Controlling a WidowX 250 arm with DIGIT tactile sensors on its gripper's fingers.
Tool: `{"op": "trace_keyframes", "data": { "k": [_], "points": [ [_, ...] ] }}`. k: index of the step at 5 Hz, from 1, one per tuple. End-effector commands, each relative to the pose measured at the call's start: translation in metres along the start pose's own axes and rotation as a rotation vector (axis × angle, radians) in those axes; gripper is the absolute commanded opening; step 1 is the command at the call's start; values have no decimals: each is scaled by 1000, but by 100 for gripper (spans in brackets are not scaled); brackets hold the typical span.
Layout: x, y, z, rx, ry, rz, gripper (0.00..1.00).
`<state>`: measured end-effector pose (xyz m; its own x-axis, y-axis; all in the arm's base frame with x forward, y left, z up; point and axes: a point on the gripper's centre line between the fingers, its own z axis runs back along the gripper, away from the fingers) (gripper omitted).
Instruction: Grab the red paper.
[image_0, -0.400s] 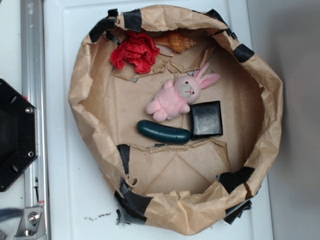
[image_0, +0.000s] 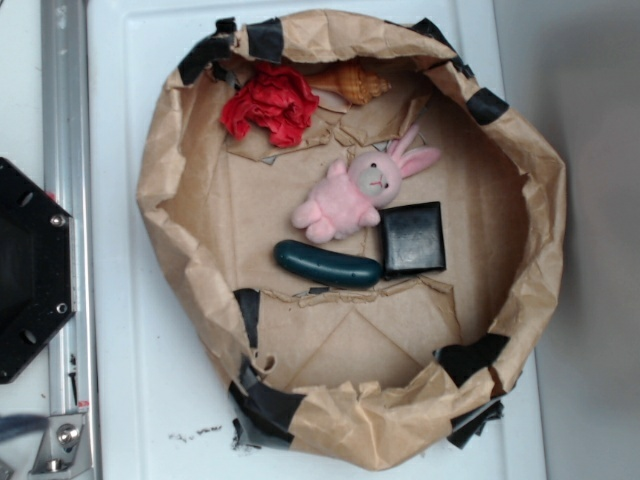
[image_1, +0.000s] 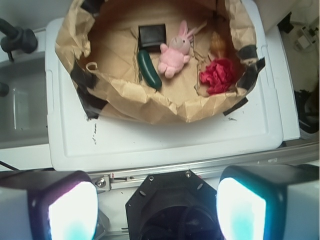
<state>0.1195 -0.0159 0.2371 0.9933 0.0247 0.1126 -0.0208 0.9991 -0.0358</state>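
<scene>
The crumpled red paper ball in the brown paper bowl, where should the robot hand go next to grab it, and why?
Probably forward and to its right in the wrist view, then down. The gripper is open and far back over the base, not over the brown paper bowl. The crumpled red paper ball lies untouched against the bowl's wall beside an orange-brown spiral seashell, so it should come from above.

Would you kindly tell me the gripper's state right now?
Gripper: open, holding nothing; its fingers stand wide apart, well short of the red paper.
</scene>
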Motion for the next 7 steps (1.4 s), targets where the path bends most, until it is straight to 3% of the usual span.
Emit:
{"op": "trace_keyframes", "data": {
  "k": [1, 2, 3, 4, 5, 7],
  "points": [
    [96, 25, -58, 86, -358, -222, 100],
    [128, 34, -101, 63, -299, -241, 100],
    [135, 43, -130, 99, -220, -245, 100],
    [113, 76, -148, 287, -112, -356, 100],
    [93, 110, -155, 360, -36, -399, 100],
    [93, 110, -155, 360, -36, -399, 100]
  ]
}}
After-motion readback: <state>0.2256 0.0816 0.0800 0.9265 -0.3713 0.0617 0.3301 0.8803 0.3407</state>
